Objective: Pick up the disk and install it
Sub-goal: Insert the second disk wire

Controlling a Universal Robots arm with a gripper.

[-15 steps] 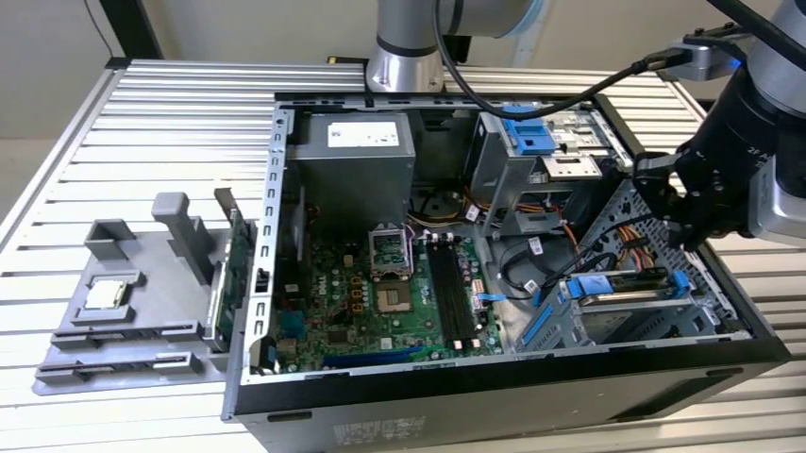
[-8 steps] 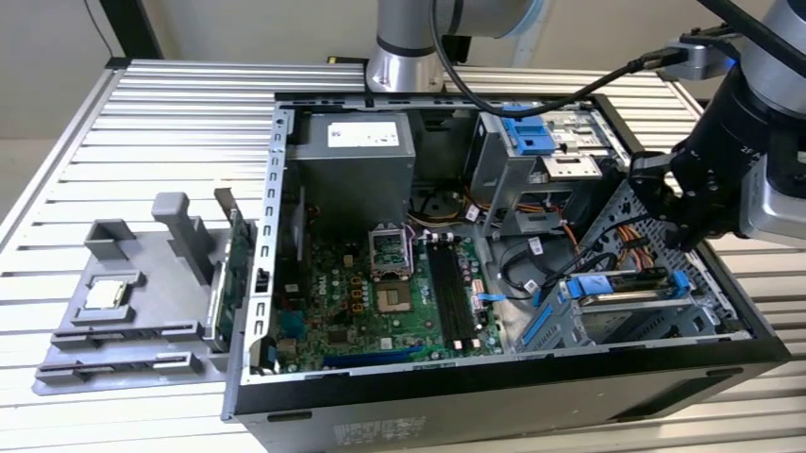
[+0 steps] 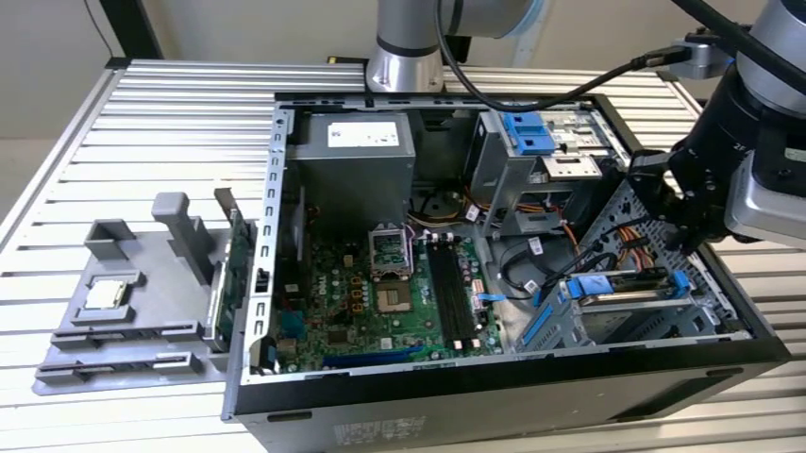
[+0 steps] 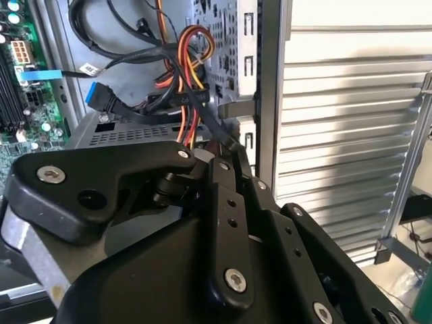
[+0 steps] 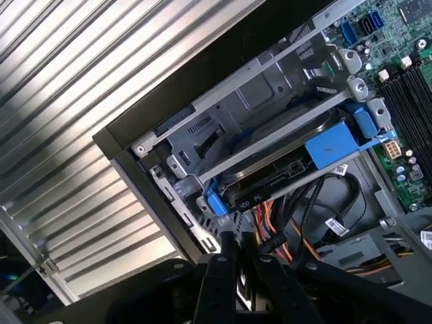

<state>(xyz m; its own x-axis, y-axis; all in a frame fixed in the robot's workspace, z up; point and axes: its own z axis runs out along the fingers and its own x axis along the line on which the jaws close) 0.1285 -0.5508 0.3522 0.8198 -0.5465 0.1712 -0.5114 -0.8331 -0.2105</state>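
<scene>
Positioned at the exterior view's right edge of the open computer case (image 3: 504, 377), the black end effector (image 3: 674, 203) hangs above the drive cage (image 3: 629, 321), just over the bundle of orange, red and yellow cables (image 3: 617, 231). Its fingers (image 5: 226, 260) are drawn together in the first wrist view, tips nearly touching, with a black cable's end clamped between them; the tips sit just beside the cable bundle (image 5: 273, 233) and close to the disk's near edge. The disk (image 3: 624, 288) stands seated in the drive cage, on its edge, its blue plastic bracket (image 5: 331, 145) framing the ends and its dark connector edge (image 5: 266, 189) facing the cables. In the second wrist view the black linkage of the end effector (image 4: 226, 152) reaches toward the perforated metal wall (image 4: 226, 40) of the case, with the cables (image 4: 185, 61) passing just beyond its tip. Inside the case, the green motherboard (image 3: 365, 302) lies toward the exterior view's left, with a grey power supply (image 3: 353, 156) behind it and a second blue-tabbed bay (image 3: 529, 132) at the rear. The case rests on a ribbed metal bench (image 3: 164, 123). On the bench, toward the exterior view's left and apart from the case, stands a grey fixture tray (image 3: 126, 311) holding a small square silver chip (image 3: 105, 294). The silver arm base (image 3: 410, 47) rises behind the case.
</scene>
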